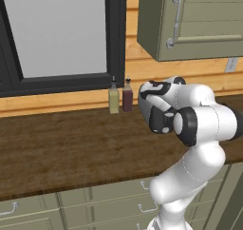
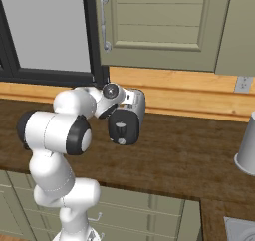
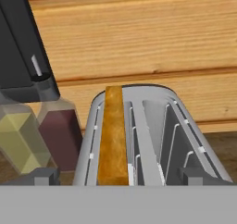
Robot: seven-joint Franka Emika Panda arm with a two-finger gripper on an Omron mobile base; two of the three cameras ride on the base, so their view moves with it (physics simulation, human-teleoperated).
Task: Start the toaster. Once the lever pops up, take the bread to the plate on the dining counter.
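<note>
The claw (image 3: 118, 179) stood with its tips wide apart, holding nothing, above the rounded silver-grey toaster (image 3: 180, 130). The tan brown-crusted bread slice (image 3: 113, 135) stood upright in the slot at nine o'clock. It seemed light, stiff and crumbly; pinching its top edge gently looked best.

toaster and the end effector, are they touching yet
Apart. In the hand view the end effector stands open above the toaster, its fingertips wide to either side, with the bread sitting in the left slot.
</note>
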